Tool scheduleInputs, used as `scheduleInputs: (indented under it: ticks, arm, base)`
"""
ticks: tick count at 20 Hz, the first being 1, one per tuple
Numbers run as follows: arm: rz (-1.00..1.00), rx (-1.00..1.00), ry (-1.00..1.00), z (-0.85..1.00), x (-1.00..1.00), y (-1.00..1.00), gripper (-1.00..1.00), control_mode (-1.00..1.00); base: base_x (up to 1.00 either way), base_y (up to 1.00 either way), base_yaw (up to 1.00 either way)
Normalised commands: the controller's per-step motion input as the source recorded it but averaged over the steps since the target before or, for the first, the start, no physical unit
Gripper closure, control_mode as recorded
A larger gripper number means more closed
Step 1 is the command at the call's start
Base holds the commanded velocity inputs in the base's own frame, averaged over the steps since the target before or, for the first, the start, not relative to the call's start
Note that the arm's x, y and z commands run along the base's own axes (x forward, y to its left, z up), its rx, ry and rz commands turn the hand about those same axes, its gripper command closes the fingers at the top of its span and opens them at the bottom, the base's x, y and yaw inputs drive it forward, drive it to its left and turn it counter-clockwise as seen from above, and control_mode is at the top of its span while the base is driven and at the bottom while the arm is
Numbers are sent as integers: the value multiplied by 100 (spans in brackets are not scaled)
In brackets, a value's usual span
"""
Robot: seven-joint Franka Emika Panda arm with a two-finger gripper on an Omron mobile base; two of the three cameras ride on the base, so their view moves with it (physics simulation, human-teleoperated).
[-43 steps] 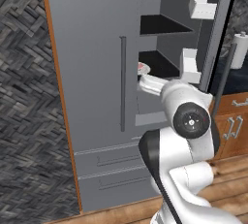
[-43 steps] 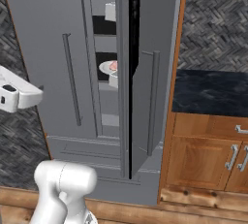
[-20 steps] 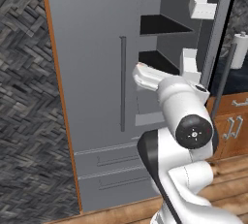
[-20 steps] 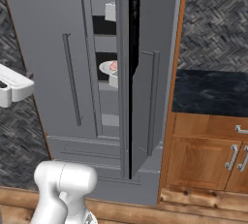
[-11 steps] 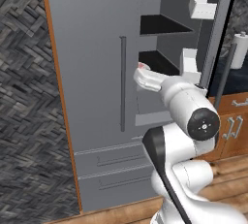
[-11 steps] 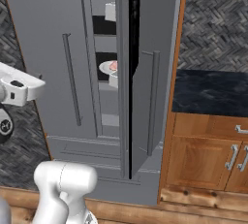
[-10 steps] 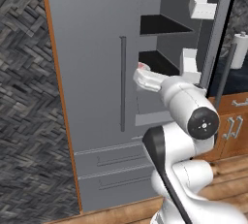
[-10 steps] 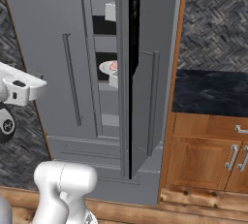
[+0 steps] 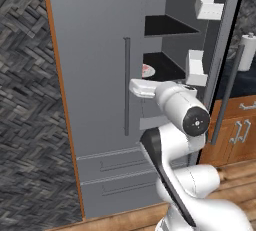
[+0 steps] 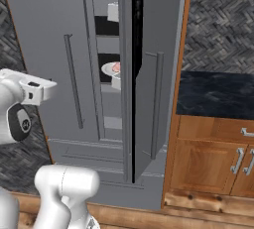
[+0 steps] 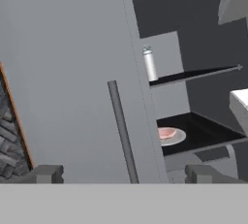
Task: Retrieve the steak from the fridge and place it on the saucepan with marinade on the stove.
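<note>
— Where was the steak [image 11: 166, 133]?
— On a round white plate [image 11: 175, 138], on a black shelf [image 11: 203, 131] inside the fridge [image 9: 95, 75]; its right door [image 10: 156, 74] stood open, the left one shut.
— And the gripper [image 11: 123, 173]?
— Jaws spread wide, empty, facing the left door's bar handle [image 11: 122, 131], well short of the meat. A small bottle [image 11: 150, 64] stood one shelf up.

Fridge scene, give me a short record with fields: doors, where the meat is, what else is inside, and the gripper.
fridge doors: tall grey fridge, left door shut, right door swung open
steak: small pink-red slab of raw meat lying on a round white plate on a black shelf
other contents: pale upright bottle on the shelf above
gripper: two-finger gripper open, holding nothing, facing the shut door's bar handle
</note>
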Motion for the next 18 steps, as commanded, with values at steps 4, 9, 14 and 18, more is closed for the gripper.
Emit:
scheduleInputs:
  ticks: [4, 9, 14, 18]
  arm:
    - [0, -5, 0, -28, 66, 3, -100, -100]
    - [0, 0, -2, -10, 44, -8, -100, -100]
    - [0, 0, 0, -3, 39, -1, -100, -100]
    - [0, 0, 0, -2, 31, 0, -100, -100]
  base:
    - [0, 0, 0]
    - [0, 0, 0]
    - [0, 0, 0]
    - [0, 0, 0]
